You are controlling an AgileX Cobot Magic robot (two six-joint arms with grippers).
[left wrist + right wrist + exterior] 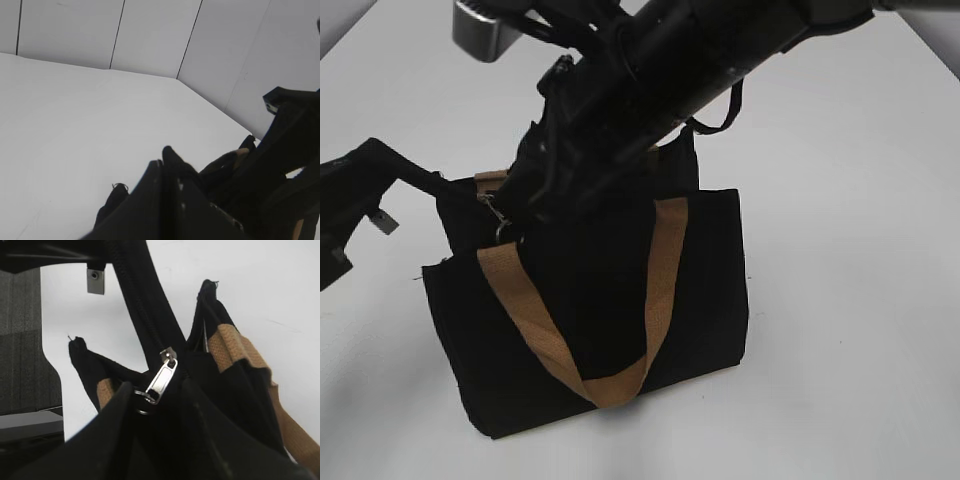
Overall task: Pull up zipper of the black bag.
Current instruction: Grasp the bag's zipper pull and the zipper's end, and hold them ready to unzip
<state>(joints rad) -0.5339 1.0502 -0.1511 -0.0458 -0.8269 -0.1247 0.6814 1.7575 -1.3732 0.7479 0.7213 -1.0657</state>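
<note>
Bag (700,280) upright on the desk (860,200), both arms at its top.

Right fingers (160,405) are part open at the zipper (162,380) pull near the bag's left end (ring dangling); left fingers (165,172) grip that corner's fabric.

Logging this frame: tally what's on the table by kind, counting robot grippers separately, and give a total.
Black bag: 1
Zipper pull, silvery: 1
Tan handle straps: 2 showing
Grippers: 2, left gripper at the bag's top corner, right gripper at the pull
Total: 6
</note>
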